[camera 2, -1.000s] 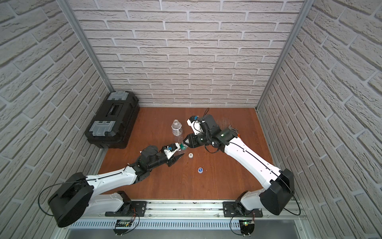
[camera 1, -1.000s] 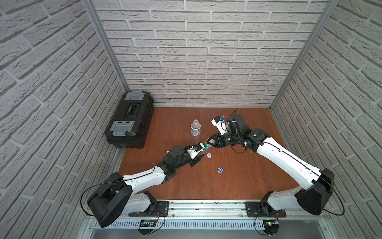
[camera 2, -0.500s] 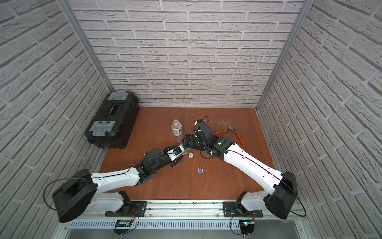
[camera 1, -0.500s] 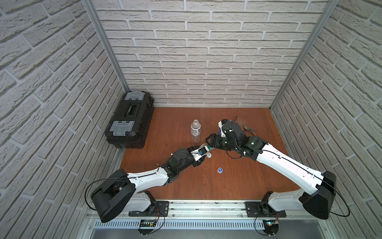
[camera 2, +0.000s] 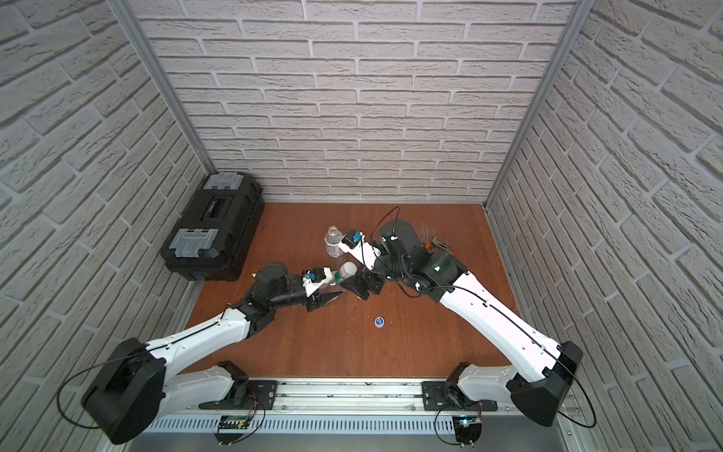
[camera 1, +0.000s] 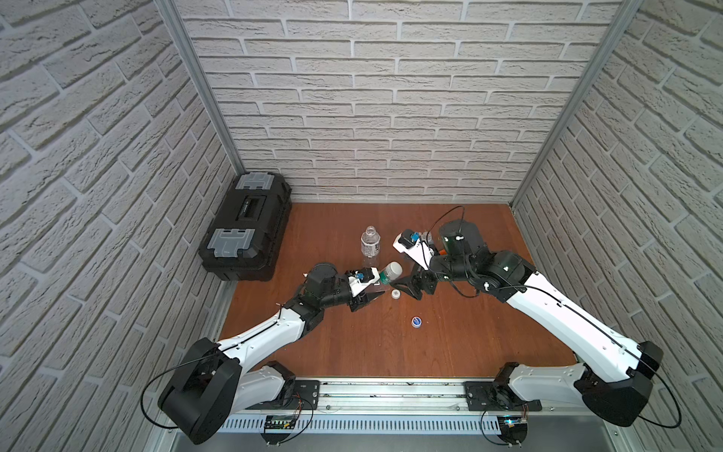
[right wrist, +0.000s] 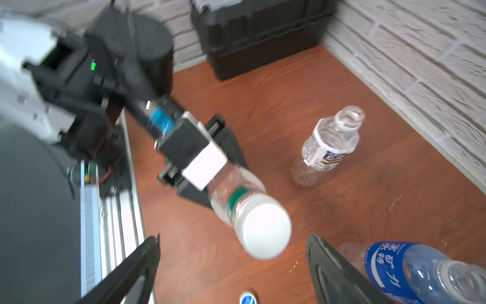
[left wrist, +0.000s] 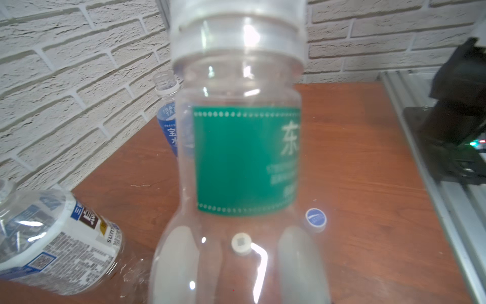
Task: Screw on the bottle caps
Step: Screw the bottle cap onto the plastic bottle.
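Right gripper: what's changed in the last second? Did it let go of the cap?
Yes. The right gripper opened and let go of the wide white cap, left on the green-banded bottle. The left gripper still holds that bottle; the small white cap, blue cap and white-labelled bottle haven't moved.

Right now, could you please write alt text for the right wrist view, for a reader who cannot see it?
The left pincer holds a clear green-banded bottle with a wide white cap on it, cap end toward the open right pincer. On the wooden table are a white-labelled bottle and a blue-labelled bottle, both uncapped, and a blue cap.
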